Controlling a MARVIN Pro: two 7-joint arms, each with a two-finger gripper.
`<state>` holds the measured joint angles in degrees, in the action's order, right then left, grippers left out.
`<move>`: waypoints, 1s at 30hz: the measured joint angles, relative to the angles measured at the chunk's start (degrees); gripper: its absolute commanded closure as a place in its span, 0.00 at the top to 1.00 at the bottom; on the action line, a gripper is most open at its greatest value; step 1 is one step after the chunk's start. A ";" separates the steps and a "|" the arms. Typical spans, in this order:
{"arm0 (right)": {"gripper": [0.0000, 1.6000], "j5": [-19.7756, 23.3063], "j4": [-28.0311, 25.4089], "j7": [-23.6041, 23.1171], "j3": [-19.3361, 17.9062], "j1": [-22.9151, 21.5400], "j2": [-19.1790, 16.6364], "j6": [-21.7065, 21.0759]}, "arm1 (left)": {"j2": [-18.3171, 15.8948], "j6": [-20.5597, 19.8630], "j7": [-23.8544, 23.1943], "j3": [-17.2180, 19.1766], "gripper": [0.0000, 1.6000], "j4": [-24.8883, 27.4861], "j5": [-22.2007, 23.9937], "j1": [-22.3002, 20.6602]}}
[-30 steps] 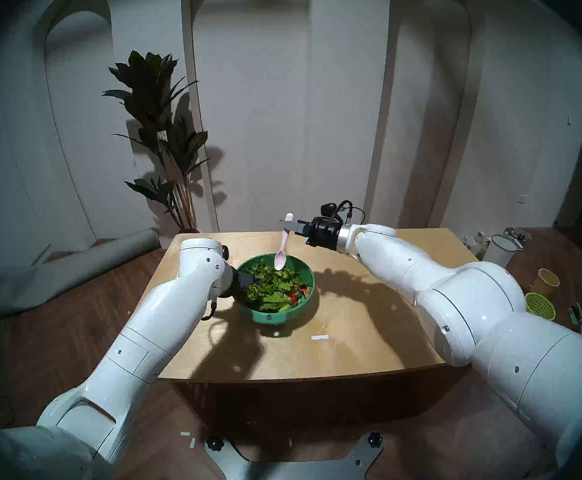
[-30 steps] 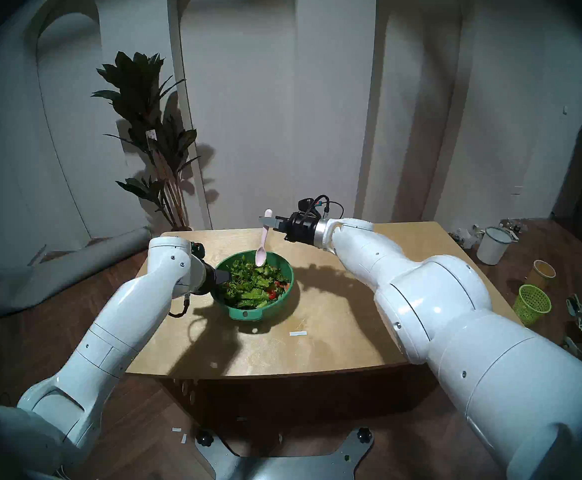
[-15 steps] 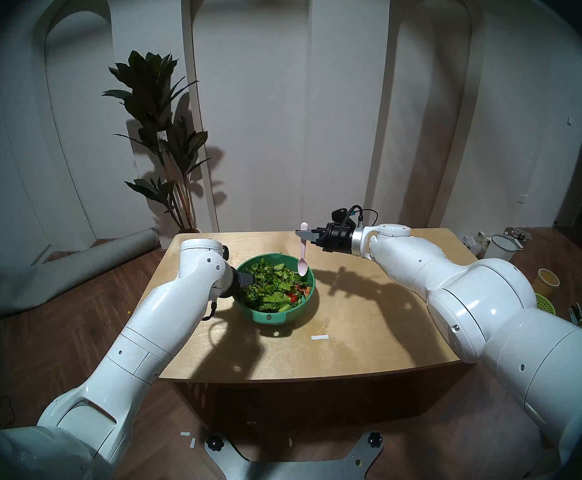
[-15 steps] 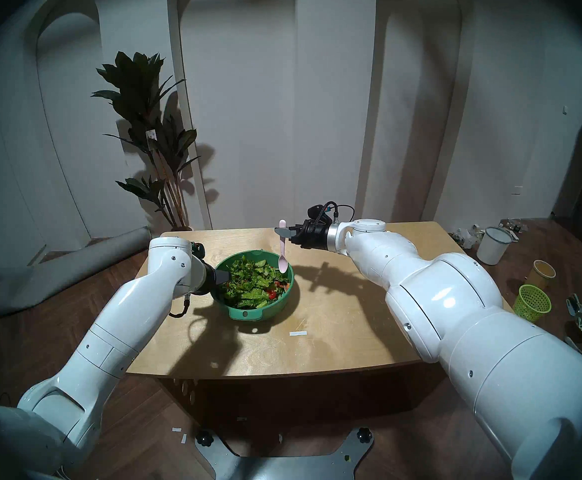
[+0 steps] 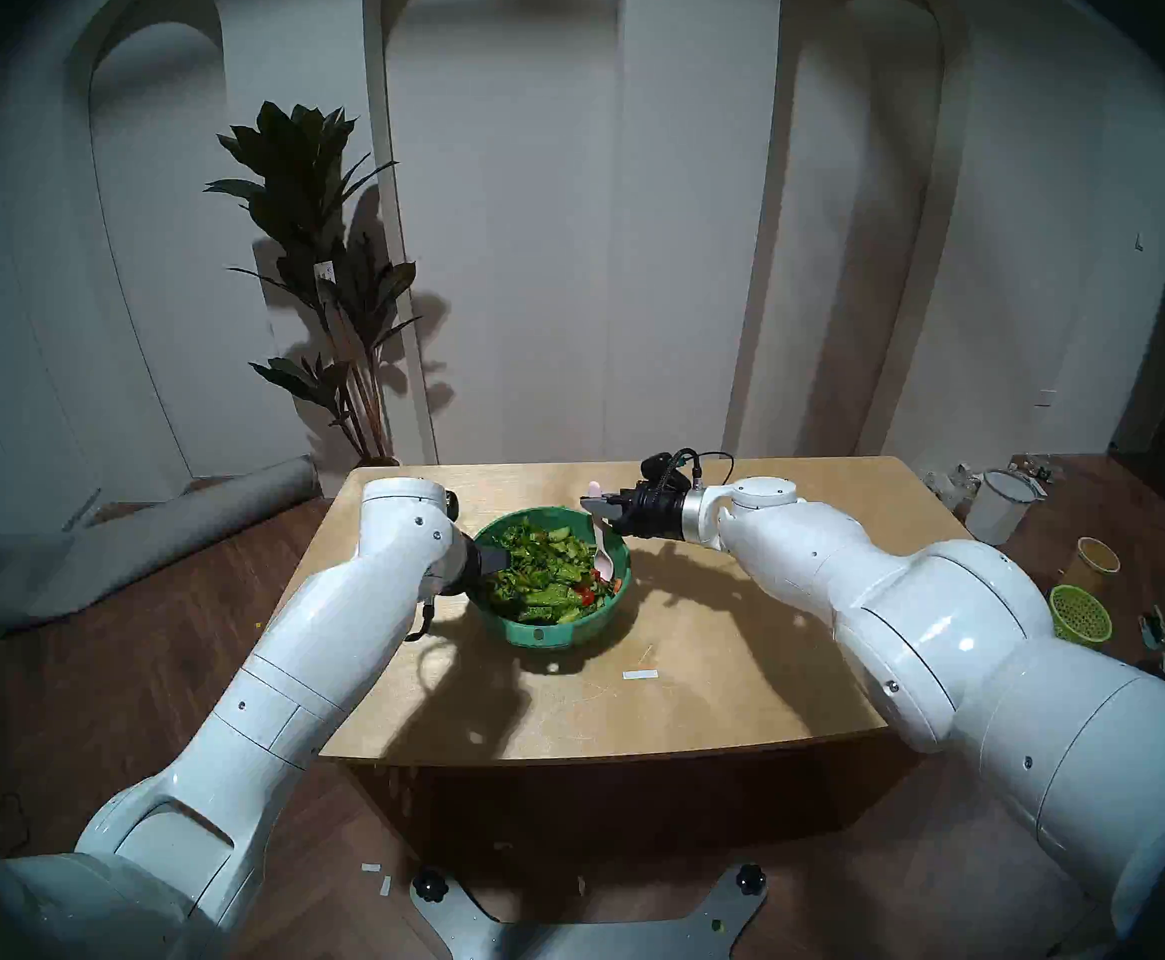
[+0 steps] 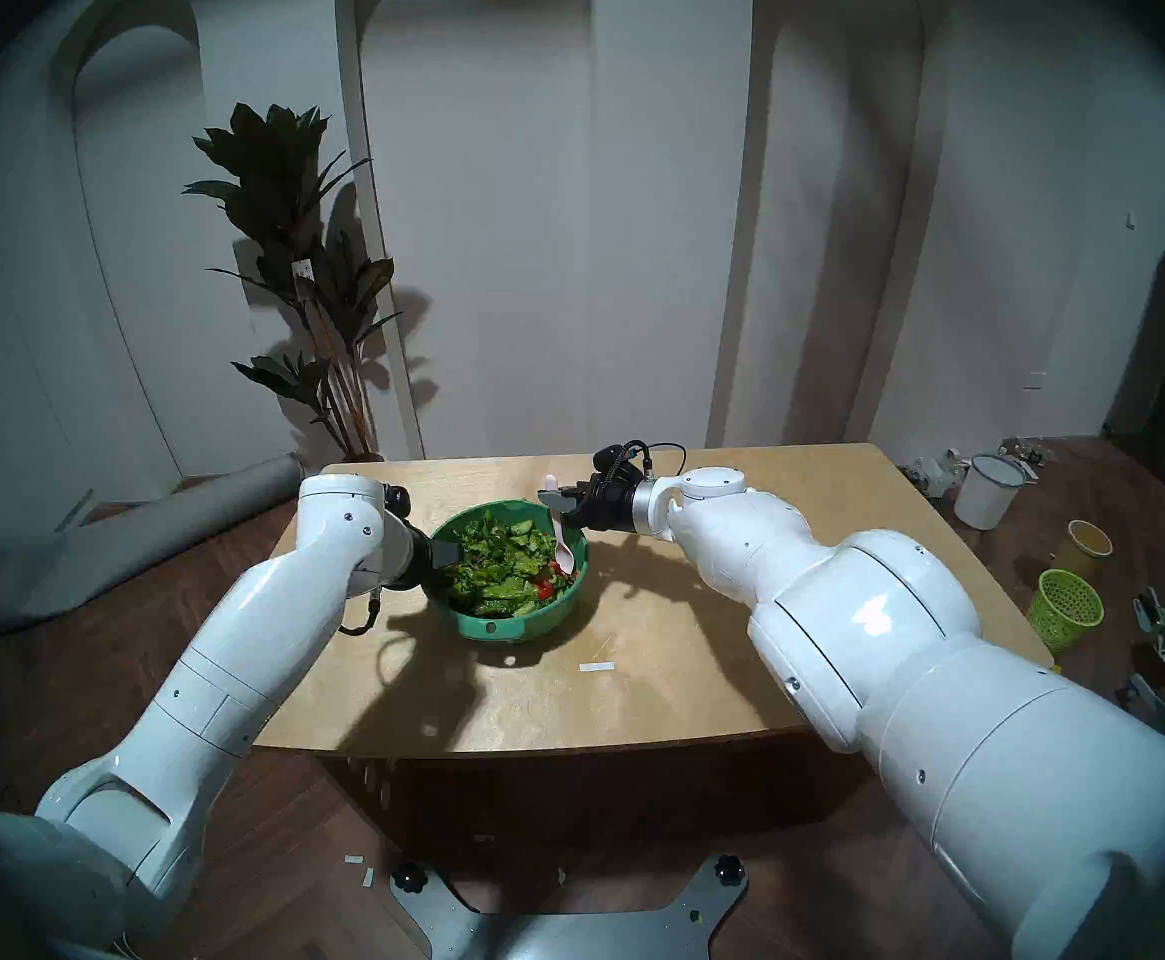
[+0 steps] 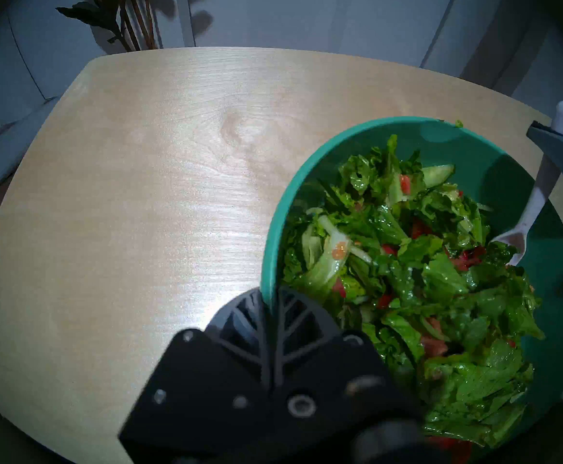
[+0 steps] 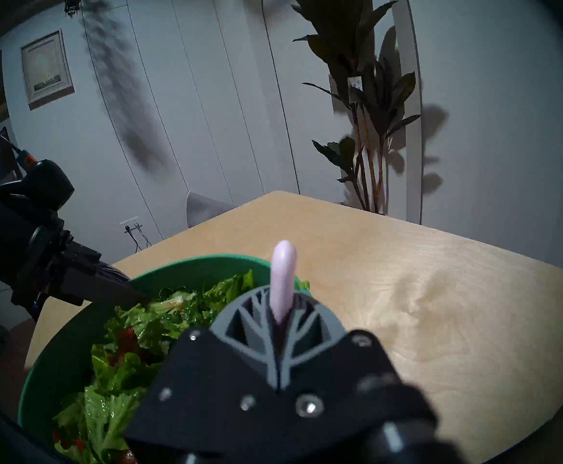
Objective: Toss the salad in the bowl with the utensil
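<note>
The teal-green bowl (image 5: 600, 619) (image 6: 565, 609) stands on the wooden table, its tab handle toward me. It holds the salad (image 5: 545, 577) (image 7: 424, 286) of lettuce, cucumber and red pieces. My left gripper (image 5: 496, 560) (image 7: 270, 296) is shut on the bowl's left rim, one finger inside and one outside. At the bowl's far right edge my right gripper (image 5: 597, 505) (image 8: 278, 319) is shut on the handle of the pale pink spoon (image 5: 600, 550) (image 6: 561, 546) (image 7: 538, 198). The spoon hangs down with its scoop in the salad by the right wall.
A small white strip (image 5: 640, 674) lies on the table (image 5: 704, 661) in front of the bowl. On the floor to the right stand a lime-green mesh basket (image 6: 1064, 609), a yellow cup (image 6: 1089, 543) and a white pot (image 6: 988, 491). A potted plant (image 5: 330, 280) stands behind the table's left corner.
My right gripper carried the spoon from above the bowl's middle to its right side, then lowered it until the scoop entered the salad. The left arm and the bowl stayed still.
</note>
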<state>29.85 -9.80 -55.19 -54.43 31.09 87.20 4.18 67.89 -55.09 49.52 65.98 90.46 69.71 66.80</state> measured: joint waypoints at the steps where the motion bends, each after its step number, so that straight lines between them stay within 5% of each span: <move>1: 0.00 0.00 0.04 0.04 -0.04 0.02 0.17 0.01 | 0.02 0.00 0.01 0.01 0.00 0.00 -0.01 0.01; 30: 0.00 11.50 3.69 -4.64 -13.53 -0.89 4.95 -18.18 | 0.66 0.00 0.20 0.77 0.00 -0.03 0.12 0.22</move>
<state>41.35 -6.11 -59.83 -67.96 30.20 92.15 -14.00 68.55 -55.10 49.72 66.75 90.43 69.83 67.01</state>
